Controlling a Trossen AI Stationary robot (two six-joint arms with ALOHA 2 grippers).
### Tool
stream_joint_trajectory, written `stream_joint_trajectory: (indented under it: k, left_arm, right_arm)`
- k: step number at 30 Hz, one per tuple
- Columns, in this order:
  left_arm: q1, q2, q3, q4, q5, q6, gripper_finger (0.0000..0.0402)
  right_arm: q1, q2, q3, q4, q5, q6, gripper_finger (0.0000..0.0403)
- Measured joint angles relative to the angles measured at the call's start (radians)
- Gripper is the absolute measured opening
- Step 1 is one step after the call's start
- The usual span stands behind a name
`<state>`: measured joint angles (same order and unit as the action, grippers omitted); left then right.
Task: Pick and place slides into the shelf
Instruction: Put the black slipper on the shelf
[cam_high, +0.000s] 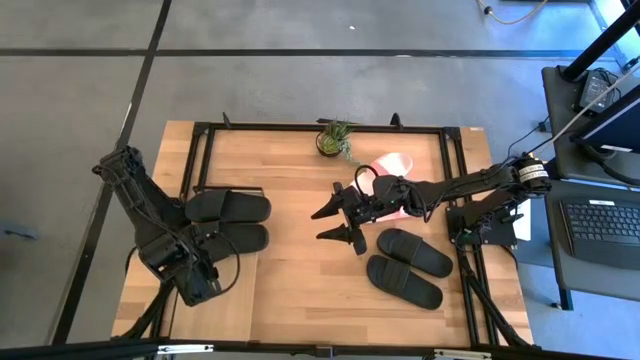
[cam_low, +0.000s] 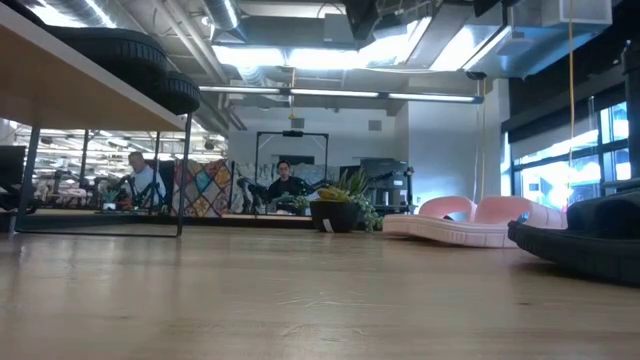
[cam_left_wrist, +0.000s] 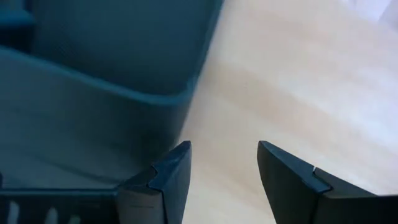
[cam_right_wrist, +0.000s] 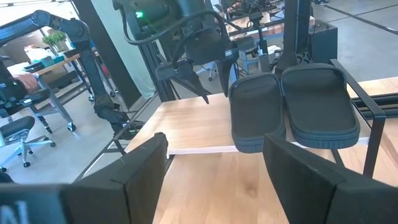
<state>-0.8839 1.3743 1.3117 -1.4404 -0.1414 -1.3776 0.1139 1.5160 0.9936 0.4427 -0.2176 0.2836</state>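
Note:
Two black slides (cam_high: 228, 207) (cam_high: 236, 238) lie side by side on the light-wood shelf (cam_high: 240, 295) at the table's left; they also show in the right wrist view (cam_right_wrist: 292, 109). Two more black slides (cam_high: 415, 251) (cam_high: 404, 282) lie soles down on the table at the right. The pink slides (cam_high: 392, 163) lie at the far right, partly hidden under my right arm; they show in the low view (cam_low: 460, 222). My right gripper (cam_high: 335, 222) hangs open and empty over the table's middle. My left gripper (cam_high: 208, 280) is open and empty near the shelf's near end.
A small potted plant (cam_high: 335, 138) stands at the far edge, in the middle. A black metal frame (cam_high: 300, 127) runs round the tabletop. Bare wood (cam_high: 300, 280) lies between the shelf and the black slides on the right. People sit in the room beyond the table (cam_low: 288, 182).

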Motion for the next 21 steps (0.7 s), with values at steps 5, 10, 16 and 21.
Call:
stream_joint_trajectory:
  k: [5, 10, 16, 21]
  left_arm:
    - [-0.023, -0.001, 0.011, 0.008, 0.054, -0.008, 0.0175]
    - [-0.058, -0.002, 0.116, 0.015, -0.026, -0.003, 0.0175]
    - [-0.147, -0.032, 0.252, 0.018, -0.438, 0.078, 0.0175]
    - [-0.196, -0.109, 0.239, 0.012, -0.686, 0.123, 0.0175]
  right_arm:
    - [0.0, 0.0, 0.0, 0.0, 0.0, 0.002, 0.0264]
    - [0.0, 0.0, 0.0, 0.001, 0.0, 0.003, 0.0264]
    - [0.0, 0.0, 0.0, 0.002, 0.0, 0.105, 0.0264]
    - [0.0, 0.0, 0.0, -0.038, 0.019, 0.298, 0.0264]
